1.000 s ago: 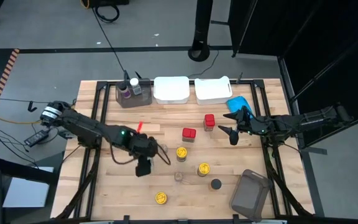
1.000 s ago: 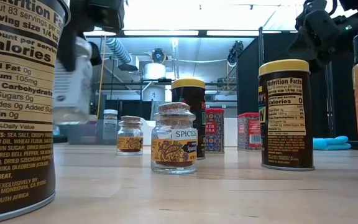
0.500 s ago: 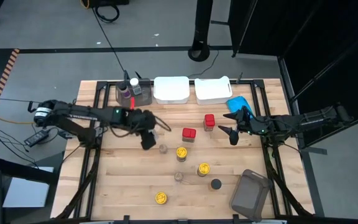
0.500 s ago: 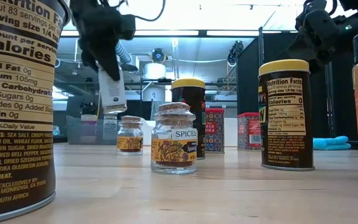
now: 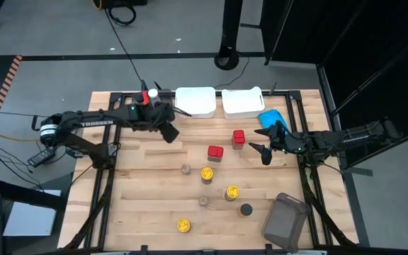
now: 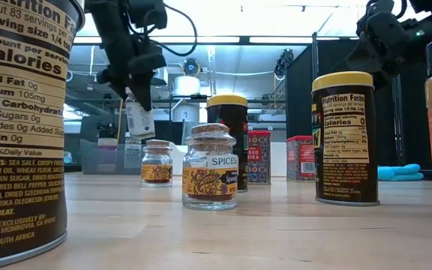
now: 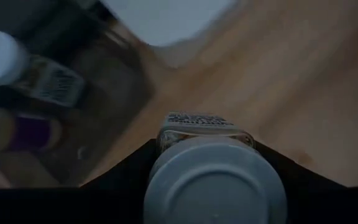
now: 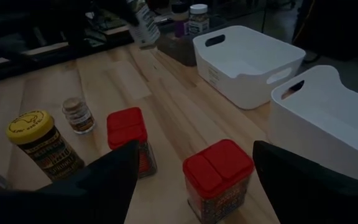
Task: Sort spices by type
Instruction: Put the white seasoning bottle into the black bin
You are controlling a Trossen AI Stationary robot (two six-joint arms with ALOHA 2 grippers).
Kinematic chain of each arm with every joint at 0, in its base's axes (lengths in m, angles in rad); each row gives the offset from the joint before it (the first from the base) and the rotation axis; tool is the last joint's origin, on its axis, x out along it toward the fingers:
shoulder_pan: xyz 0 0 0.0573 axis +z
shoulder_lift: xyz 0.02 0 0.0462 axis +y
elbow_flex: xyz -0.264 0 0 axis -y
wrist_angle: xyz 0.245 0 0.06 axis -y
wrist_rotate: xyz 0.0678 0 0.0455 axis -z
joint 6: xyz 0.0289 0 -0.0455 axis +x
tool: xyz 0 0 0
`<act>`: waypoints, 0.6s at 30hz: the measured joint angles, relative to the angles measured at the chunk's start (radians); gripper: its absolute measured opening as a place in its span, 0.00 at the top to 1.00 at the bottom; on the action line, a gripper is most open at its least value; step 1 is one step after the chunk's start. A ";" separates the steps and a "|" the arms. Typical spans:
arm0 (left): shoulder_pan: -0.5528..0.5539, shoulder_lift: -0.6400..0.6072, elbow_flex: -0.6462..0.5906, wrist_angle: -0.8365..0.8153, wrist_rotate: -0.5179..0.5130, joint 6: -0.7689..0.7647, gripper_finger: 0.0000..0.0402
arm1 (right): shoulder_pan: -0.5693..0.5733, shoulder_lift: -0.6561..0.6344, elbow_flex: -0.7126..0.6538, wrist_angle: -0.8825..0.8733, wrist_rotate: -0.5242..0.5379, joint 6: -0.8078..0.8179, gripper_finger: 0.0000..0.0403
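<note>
My left gripper (image 5: pixel 168 132) hangs above the table's far left part, just right of a grey bin (image 5: pixel 151 108) that holds a few jars, and is shut on a white-capped spice jar (image 6: pixel 139 118). My right gripper (image 5: pixel 263 154) waits open above the table's right side, beside two red-capped jars (image 5: pixel 214 152) (image 5: pixel 239 137). Three yellow-lidded jars (image 5: pixel 207 173) (image 5: pixel 231 192) (image 5: pixel 183 225), two cork-topped glass jars (image 5: pixel 185 169) (image 5: pixel 203 201) and a black-capped jar (image 5: pixel 246 210) stand upright on the wood. My left gripper pinches the white-capped jar between its two fingers (image 7: pixel 129 177), one on each side of the body just below the cap (image 7: pixel 215 183). The fingers come from above, slanting. The jar is lifted clear and hangs tilted below them, label end (image 6: pixel 141 127) downward.
Two white tubs (image 5: pixel 195 101) (image 5: pixel 243 101) sit along the far edge. A blue cloth (image 5: pixel 271 118) lies far right. A second grey bin (image 5: pixel 285 219) lies tipped at the near right corner. Bare wood shows on the table's left half.
My left gripper has carried the jar from the table's middle toward the far edge and the grey bin, turning as it went. The jar stayed lifted clear and now hangs beside the bin. My right arm kept still.
</note>
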 joint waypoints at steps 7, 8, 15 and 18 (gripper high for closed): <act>0.120 0.000 0.057 0.008 -0.114 -0.019 0.50 | 0.000 0.000 0.000 0.000 0.024 0.000 0.20; 0.138 0.000 0.063 0.012 -0.125 -0.019 0.50 | 0.000 0.000 0.000 0.000 0.024 0.000 0.20; 0.254 0.003 0.071 0.029 -0.152 -0.077 0.50 | 0.000 0.000 0.000 0.000 0.024 0.000 0.20; 0.285 0.018 0.071 0.033 -0.153 -0.102 0.50 | 0.000 0.000 0.000 0.000 0.024 0.000 0.20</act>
